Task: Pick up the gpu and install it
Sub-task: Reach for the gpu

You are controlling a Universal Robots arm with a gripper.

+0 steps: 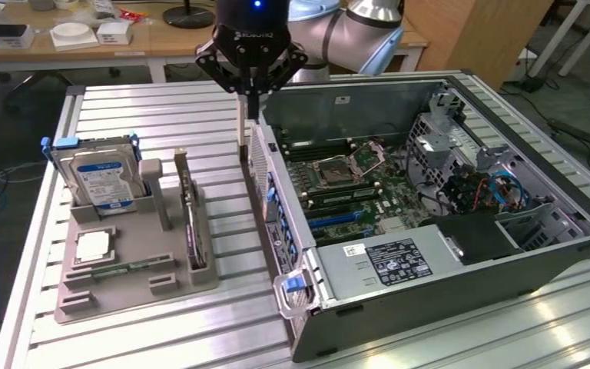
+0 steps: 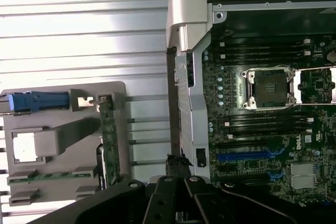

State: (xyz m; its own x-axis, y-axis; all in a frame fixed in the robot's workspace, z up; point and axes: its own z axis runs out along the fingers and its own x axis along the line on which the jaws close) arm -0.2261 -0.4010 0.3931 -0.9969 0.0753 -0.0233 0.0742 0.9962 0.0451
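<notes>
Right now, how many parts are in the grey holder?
4: drive upright at the far end; gpu upright on the case side; chip and memory stick lying flat.

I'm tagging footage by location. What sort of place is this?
Probably a robotics lab or workshop: a robot arm over a slatted aluminium table, an open computer case on it, and cluttered desks behind.

A grey plastic tray [image 1: 120, 288] lies at the exterior view's left of an open black computer case [image 1: 479, 280]. A silver hard drive [image 1: 98, 175] stands in it.
</notes>
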